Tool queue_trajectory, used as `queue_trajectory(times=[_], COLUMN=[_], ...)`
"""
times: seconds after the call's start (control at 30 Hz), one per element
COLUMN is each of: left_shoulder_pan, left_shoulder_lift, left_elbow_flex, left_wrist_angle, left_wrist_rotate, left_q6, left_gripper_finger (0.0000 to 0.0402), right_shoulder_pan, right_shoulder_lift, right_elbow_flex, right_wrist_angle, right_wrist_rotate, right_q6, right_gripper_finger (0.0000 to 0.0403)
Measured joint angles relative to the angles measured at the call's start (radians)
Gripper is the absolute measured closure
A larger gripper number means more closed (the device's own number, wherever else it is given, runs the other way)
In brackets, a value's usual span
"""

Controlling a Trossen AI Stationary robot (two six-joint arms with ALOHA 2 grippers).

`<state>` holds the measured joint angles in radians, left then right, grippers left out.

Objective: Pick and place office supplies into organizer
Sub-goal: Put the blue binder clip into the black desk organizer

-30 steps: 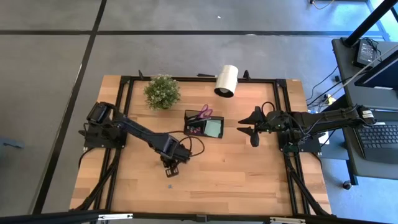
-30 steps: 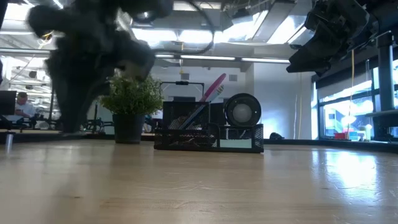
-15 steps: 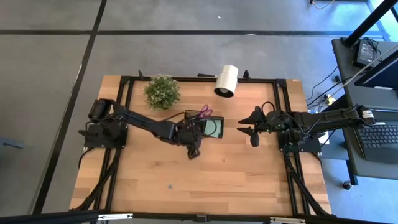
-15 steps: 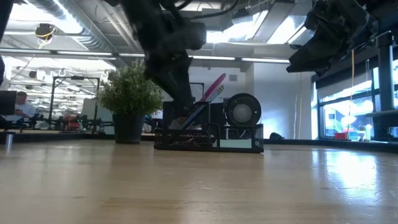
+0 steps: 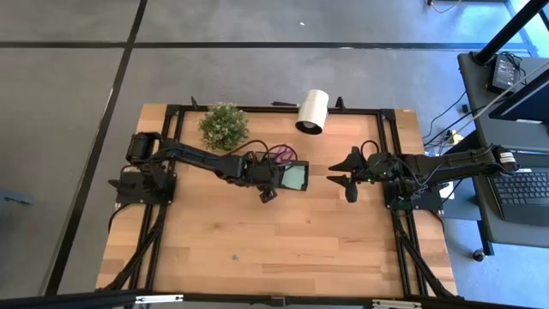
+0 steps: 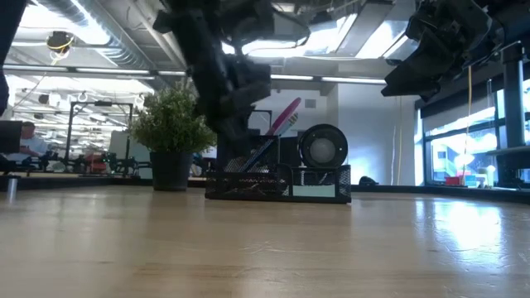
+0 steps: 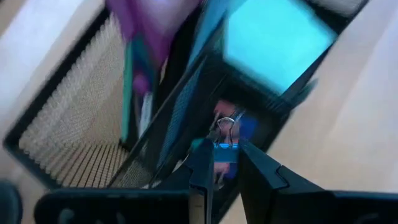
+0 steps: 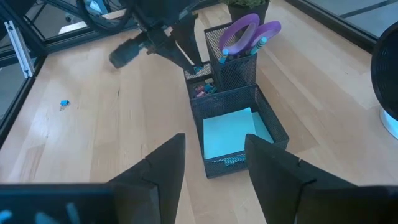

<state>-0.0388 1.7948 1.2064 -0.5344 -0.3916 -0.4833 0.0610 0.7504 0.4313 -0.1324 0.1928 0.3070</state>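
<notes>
Over organizer (image 5: 281,174): left gripper (image 7: 225,163) pinching blue clip (image 7: 225,149); right gripper (image 8: 214,163) spread.

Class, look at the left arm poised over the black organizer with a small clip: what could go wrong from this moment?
1. The left tool holds a small blue clip right at the organizer wall; released off-centre, it might land outside the clip compartment.
2. The tool sits close to the purple scissors and could nudge them on withdrawal.
3. Another blue clip lies alone on the table and may be overlooked.
</notes>
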Motion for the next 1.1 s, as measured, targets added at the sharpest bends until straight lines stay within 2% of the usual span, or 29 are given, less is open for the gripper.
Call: queue_trajectory(times=[0.4,1.1], left_shoulder_pan=[0.031,0.035], left_shoulder_lift=[0.000,0.000], left_elbow_flex=[-0.029,-0.029], left_wrist_angle=[0.007,0.010], left_wrist_rotate=[-0.006,0.013], left_q6=[-0.043,-0.045], left_gripper_finger=[0.0347,0.0294], right_shoulder_pan=[0.000,0.000], right_shoulder_lift=[0.000,0.000], right_elbow_flex=[0.000,0.000], right_wrist_angle=[-0.003,-0.003], right_wrist_rotate=[0.000,0.000], right_q6=[-0.004,-0.002], right_gripper_finger=[0.0232,0.0232])
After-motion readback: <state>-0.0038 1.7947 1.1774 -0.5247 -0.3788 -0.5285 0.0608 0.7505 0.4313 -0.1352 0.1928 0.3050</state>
